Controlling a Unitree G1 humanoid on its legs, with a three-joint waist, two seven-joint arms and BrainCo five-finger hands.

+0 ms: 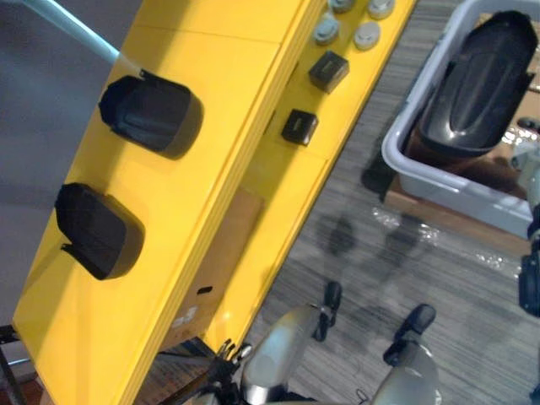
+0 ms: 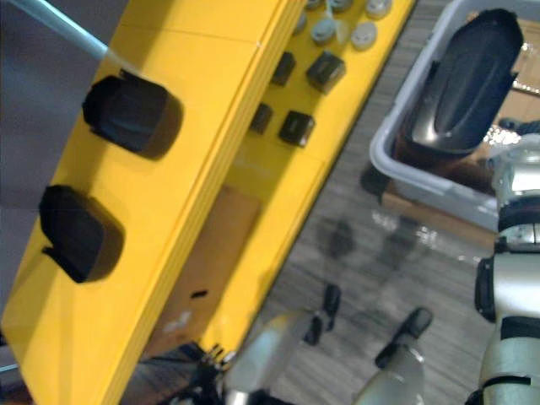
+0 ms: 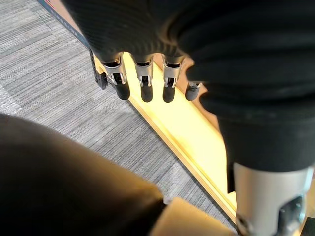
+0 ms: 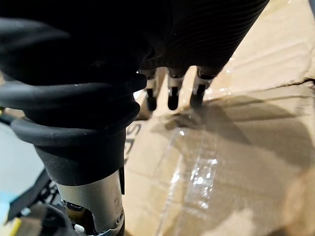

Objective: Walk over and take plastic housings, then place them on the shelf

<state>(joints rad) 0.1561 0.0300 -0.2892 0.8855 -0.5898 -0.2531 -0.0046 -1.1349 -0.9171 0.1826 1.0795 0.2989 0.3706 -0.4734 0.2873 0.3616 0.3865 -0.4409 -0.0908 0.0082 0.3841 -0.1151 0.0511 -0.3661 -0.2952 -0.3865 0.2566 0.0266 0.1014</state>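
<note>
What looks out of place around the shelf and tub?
Nothing spilled or damaged. Two black plastic housings sit apart on the yellow shelf; one large glossy black housing lies tilted in the grey plastic tub.

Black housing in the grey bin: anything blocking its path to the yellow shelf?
Nothing visible. The black housing pokes above the grey bin rim; bare carpet separates it from the yellow shelf. On top sit two housings, with free surface beside them.
</note>
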